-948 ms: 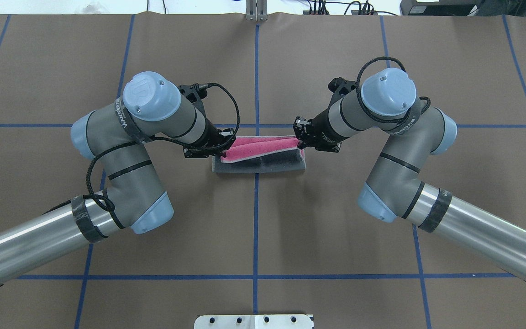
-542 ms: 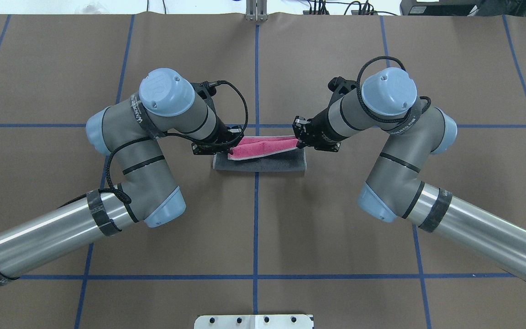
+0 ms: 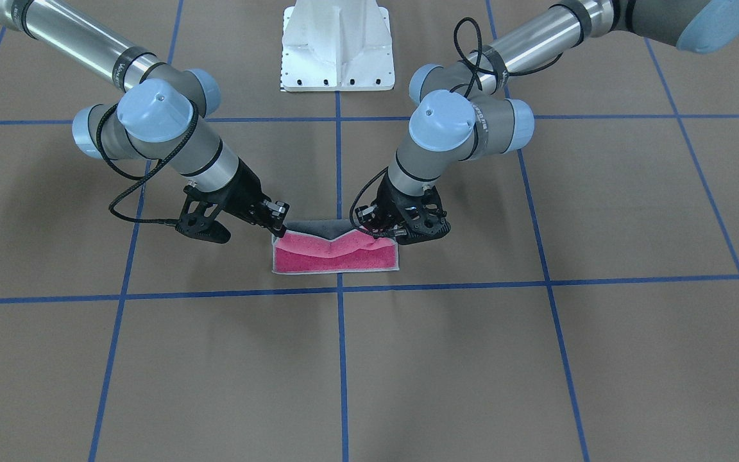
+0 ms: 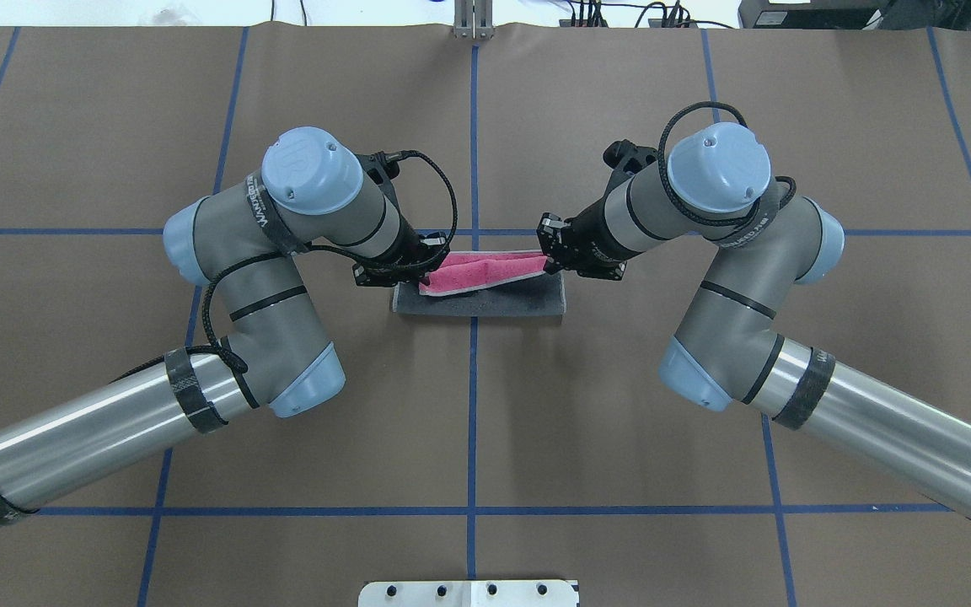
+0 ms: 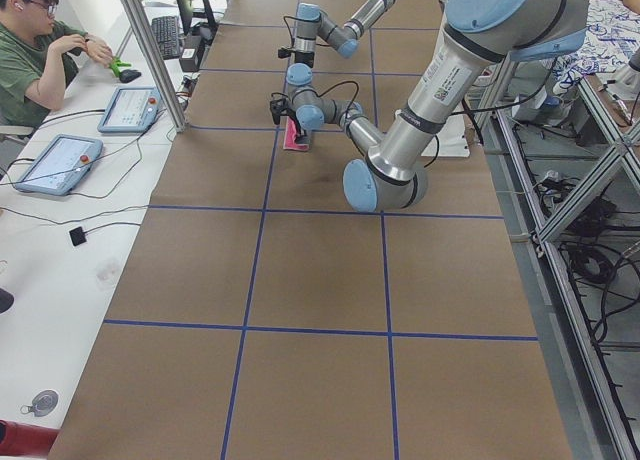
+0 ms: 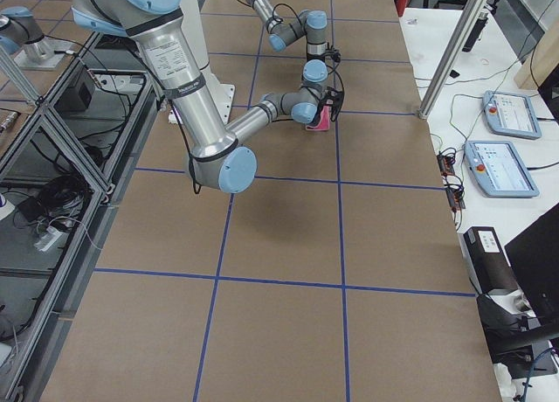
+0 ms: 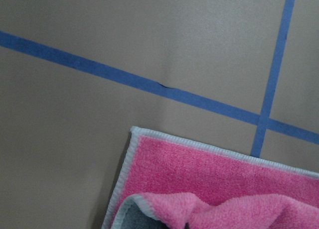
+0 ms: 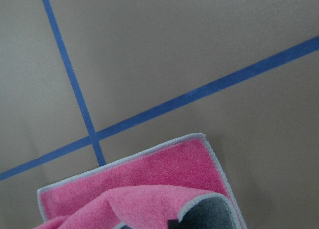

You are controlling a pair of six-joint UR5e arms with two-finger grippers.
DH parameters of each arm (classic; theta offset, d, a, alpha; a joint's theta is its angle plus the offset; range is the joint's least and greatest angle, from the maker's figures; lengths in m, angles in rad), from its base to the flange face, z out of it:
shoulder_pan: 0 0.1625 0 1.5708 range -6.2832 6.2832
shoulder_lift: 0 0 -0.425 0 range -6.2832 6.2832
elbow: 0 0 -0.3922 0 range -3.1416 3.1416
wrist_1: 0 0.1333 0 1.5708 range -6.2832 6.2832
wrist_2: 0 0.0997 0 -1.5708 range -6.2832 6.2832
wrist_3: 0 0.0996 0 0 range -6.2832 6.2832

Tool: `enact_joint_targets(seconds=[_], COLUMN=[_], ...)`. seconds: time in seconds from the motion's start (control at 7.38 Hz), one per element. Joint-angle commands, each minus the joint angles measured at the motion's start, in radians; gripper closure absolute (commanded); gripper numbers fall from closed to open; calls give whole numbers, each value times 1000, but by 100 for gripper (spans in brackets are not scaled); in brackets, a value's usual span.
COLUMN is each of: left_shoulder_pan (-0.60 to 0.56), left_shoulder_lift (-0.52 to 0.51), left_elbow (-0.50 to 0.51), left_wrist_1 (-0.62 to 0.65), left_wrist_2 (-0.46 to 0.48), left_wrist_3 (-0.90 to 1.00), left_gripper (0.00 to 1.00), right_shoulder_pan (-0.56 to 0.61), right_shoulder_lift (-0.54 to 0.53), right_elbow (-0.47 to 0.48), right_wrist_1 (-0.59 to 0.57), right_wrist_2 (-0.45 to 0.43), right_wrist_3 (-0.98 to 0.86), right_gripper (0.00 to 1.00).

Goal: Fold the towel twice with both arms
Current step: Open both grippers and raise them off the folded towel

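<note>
The towel (image 4: 477,301) lies mid-table, half folded. Its far edge is lifted and carried over, so a grey strip faces up on my side and the pink face (image 3: 337,256) lies flat on the far side. My left gripper (image 4: 428,274) is shut on the towel's left lifted corner. My right gripper (image 4: 549,262) is shut on the right lifted corner. The lifted edge sags between them. In the front view the left gripper (image 3: 387,233) is on the right and the right gripper (image 3: 278,229) on the left. Both wrist views show the pink cloth (image 7: 199,174) (image 8: 149,179) with the grey underside curling below.
Blue tape lines (image 4: 473,126) grid the brown table. The white pedestal base (image 3: 337,45) stands at the robot's side. In the left side view an operator (image 5: 40,40) sits at a side bench with tablets (image 5: 130,108). An aluminium post (image 6: 454,48) stands by the table's far side.
My left gripper has barely moved. The pink flap covers about as much as before and the grey strip is no narrower. The right gripper barely moved.
</note>
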Motion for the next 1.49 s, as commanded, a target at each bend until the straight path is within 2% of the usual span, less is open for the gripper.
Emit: enact_joint_targets(seconds=[0.0, 1.08, 1.35], left_shoulder_pan=[-2, -70, -78], left_shoulder_lift=[1, 0, 0], left_elbow=[-6, -13, -13], left_wrist_1=[-19, -19, -19], left_wrist_2=[0, -2, -2], left_wrist_3=[0, -28, -28], left_gripper=[0, 0, 0], right_shoulder_pan=[1, -14, -32], right_shoulder_lift=[-2, -15, -15], right_elbow=[0, -16, -23], right_wrist_1=[1, -5, -5], right_wrist_2=[0, 9, 9], right_wrist_3=[0, 14, 167], right_gripper=[0, 0, 1])
